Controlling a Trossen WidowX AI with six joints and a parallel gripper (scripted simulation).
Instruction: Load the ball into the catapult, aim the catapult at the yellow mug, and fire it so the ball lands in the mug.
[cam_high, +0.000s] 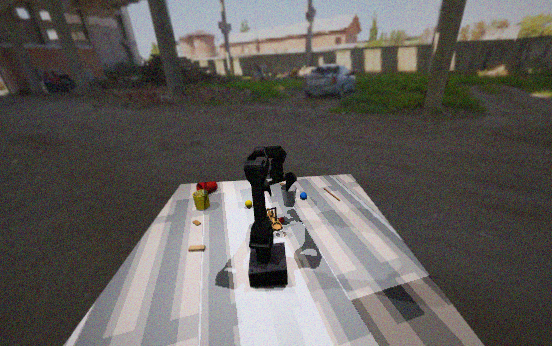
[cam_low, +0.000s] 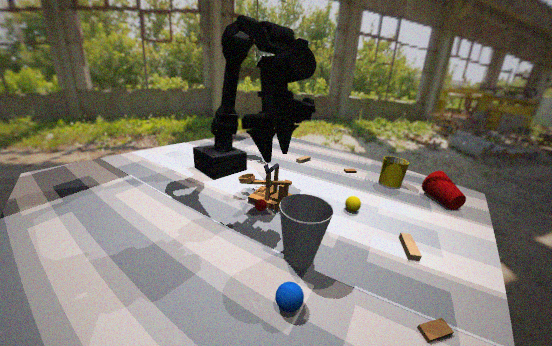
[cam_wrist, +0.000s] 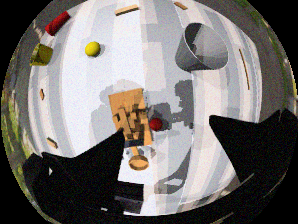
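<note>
The wooden catapult (cam_high: 271, 215) (cam_low: 283, 191) (cam_wrist: 119, 100) stands in front of the arm's base, its throwing cup (cam_low: 246, 178) (cam_wrist: 138, 162) empty and toward the base. A red ball (cam_high: 281, 220) (cam_low: 260, 204) (cam_wrist: 156, 124) lies on the table close beside it. A yellow ball (cam_high: 248, 204) (cam_low: 353, 203) (cam_wrist: 93, 49) and a blue ball (cam_high: 303, 195) (cam_low: 289, 297) lie farther off. The yellow mug (cam_high: 201, 200) (cam_low: 393, 174) (cam_wrist: 42, 55) stands upright at the far left in the top view. My gripper (cam_low: 277, 156) (cam_wrist: 168, 128) is open and empty, pointing down above the catapult area.
A tall grey cup (cam_high: 288, 196) (cam_low: 305, 235) (cam_wrist: 212, 50) stands beyond the catapult. A red cup (cam_high: 207, 187) (cam_low: 444, 190) (cam_wrist: 58, 23) lies on its side near the yellow mug. Several small wooden blocks, one here (cam_low: 410, 246), and a thin stick (cam_high: 331, 194) (cam_wrist: 244, 70) lie around.
</note>
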